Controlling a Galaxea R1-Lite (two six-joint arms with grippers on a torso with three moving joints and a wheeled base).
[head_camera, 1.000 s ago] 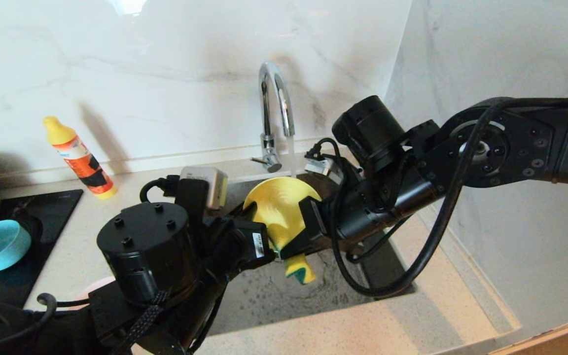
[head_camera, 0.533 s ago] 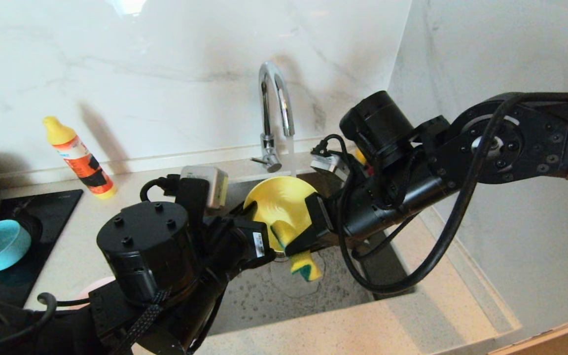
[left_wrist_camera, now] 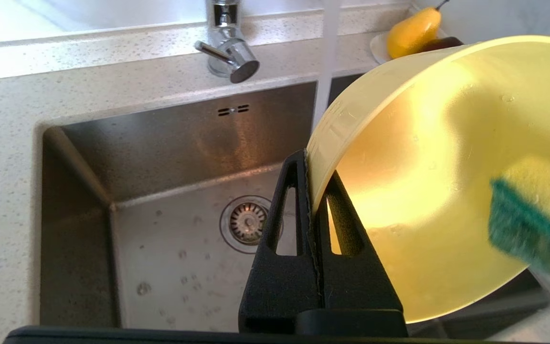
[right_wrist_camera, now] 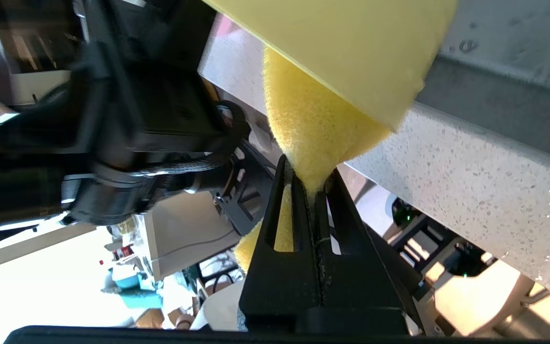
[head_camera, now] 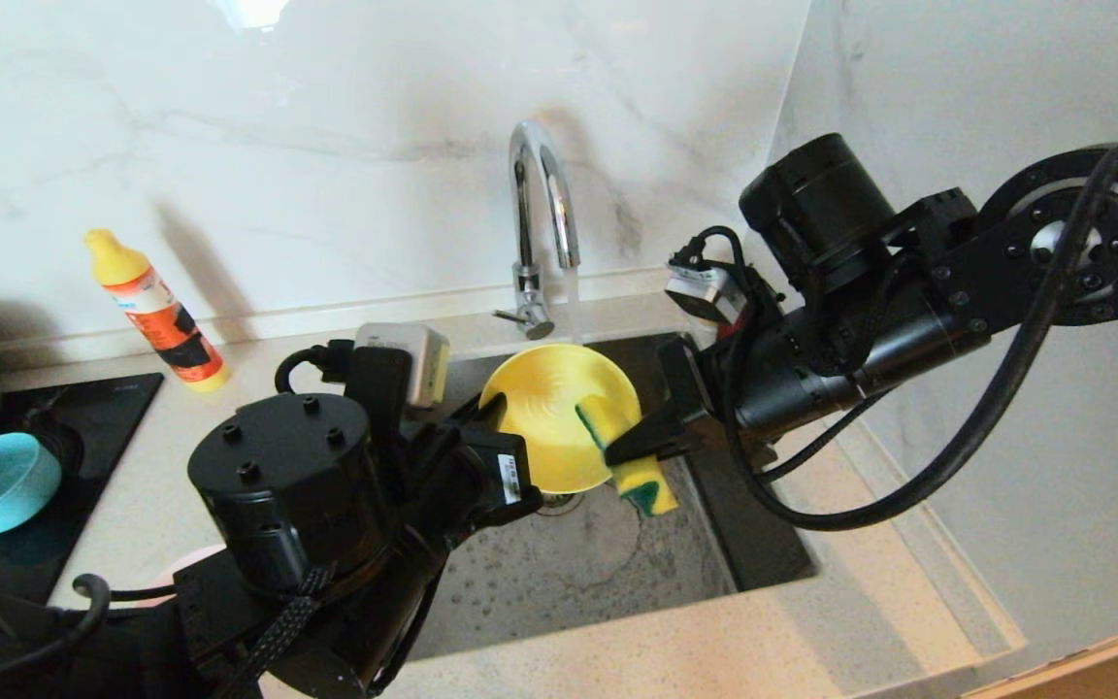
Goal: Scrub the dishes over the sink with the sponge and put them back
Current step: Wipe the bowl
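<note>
Right pincer, clamped on the sponge, has dragged it across the yellow bowl toward the sink's right wall; left pincer stays pinching the bowl's rim over the drain under running water; one scrub stroke done, likely more needed.

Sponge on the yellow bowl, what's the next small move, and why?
Probably wipe the sponge back across the yellow bowl's inside. The right gripper pinches it at the bowl's right edge, while the left gripper clamps the rim over the sink.
</note>
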